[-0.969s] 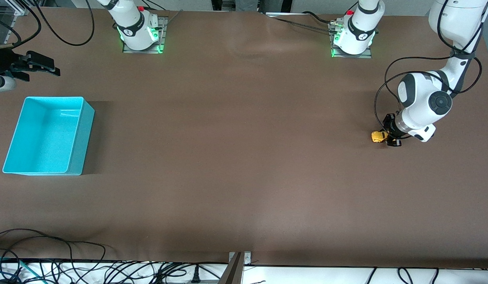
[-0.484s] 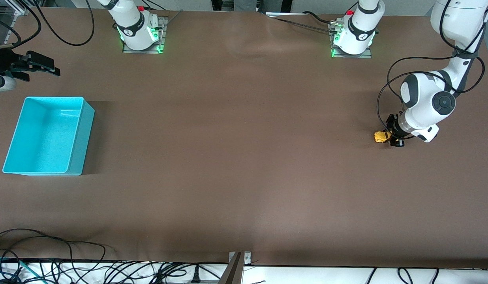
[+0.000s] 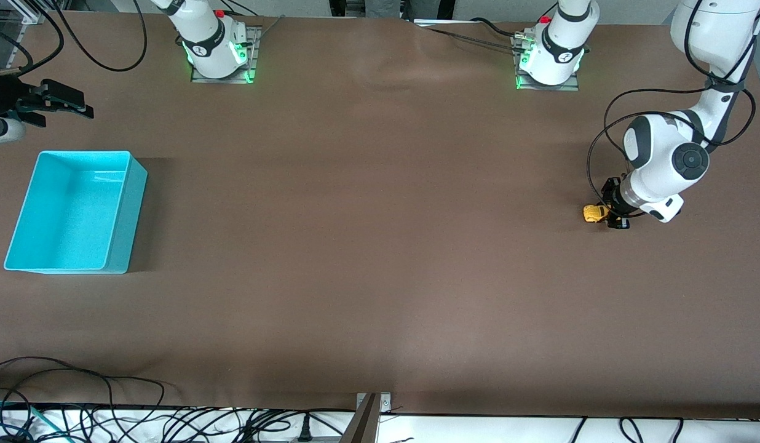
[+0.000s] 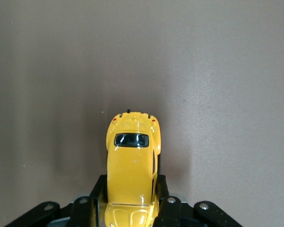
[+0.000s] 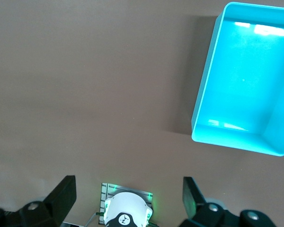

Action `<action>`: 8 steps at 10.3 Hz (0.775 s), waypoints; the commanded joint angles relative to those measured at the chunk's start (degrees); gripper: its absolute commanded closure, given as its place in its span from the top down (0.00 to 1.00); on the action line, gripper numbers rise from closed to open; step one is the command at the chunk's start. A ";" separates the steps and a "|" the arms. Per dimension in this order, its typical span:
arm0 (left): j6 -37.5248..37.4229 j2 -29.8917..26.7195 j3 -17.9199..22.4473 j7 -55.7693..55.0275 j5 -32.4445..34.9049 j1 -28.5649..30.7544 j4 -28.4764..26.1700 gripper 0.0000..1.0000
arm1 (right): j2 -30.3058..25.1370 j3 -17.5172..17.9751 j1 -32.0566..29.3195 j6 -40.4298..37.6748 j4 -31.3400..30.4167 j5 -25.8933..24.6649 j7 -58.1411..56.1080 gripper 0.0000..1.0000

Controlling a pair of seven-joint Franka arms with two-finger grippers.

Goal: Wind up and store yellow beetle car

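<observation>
car: yellow car [image 3: 594,213] sits wheels-down on the bench [image 3: 380,246] at the left arm's end, well apart from the bin.
left end effector: my left end effector [image 3: 612,214] is low on the bench, fingers [image 4: 165,208] closed in on the car's flanks at one end; rest of the body sticks out free in the left wrist view [image 4: 131,165].
change: over the last second I dragged the car a little toward the left arm's end; the last half second shows almost no travel. Reads as the end of a pull-back stroke, so the spring is probably wound.
right end effector: my right end effector [image 3: 54,98] waits up over the bench by the bin, fingers spread wide, holding nothing.
bin: turquoise bin [image 3: 79,212] at the right arm's end has nothing in it; storing not yet done.
risk: long run to the bin; release needs aiming.
</observation>
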 commanded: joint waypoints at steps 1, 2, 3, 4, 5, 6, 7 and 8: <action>2.24 6.23 0.96 1.14 2.10 0.41 2.89 0.00 | 0.39 -0.15 -0.21 -1.04 1.23 -0.74 -1.13 1.00; 2.24 6.23 0.96 1.14 2.01 0.33 2.89 0.00 | 0.31 -0.15 -0.21 -1.04 1.15 -0.74 -1.13 1.00; 2.24 6.23 0.87 1.23 2.10 0.33 2.89 0.00 | 0.31 -0.06 -0.12 -1.04 1.23 -0.74 -1.13 1.00; 2.24 6.23 0.87 1.14 2.10 0.33 2.89 0.00 | 0.31 -0.06 -0.12 -1.04 1.15 -0.82 -1.13 1.00; 2.24 6.14 0.96 1.23 2.10 0.33 2.89 0.00 | 0.31 -0.06 -0.12 -1.04 1.15 -0.82 -1.13 1.00; 2.24 6.05 0.87 1.14 2.10 0.33 2.89 0.00 | 0.31 -0.15 -0.12 -1.04 1.15 -0.82 -1.13 1.00; 2.24 5.96 0.87 1.14 2.10 0.33 2.89 0.00 | 0.31 -0.15 -0.21 -1.04 1.15 -0.82 -1.13 1.00; 2.24 5.88 0.87 1.14 2.10 0.33 2.89 0.01 | 0.39 -0.76 -0.21 -1.04 1.15 -0.82 -1.13 1.00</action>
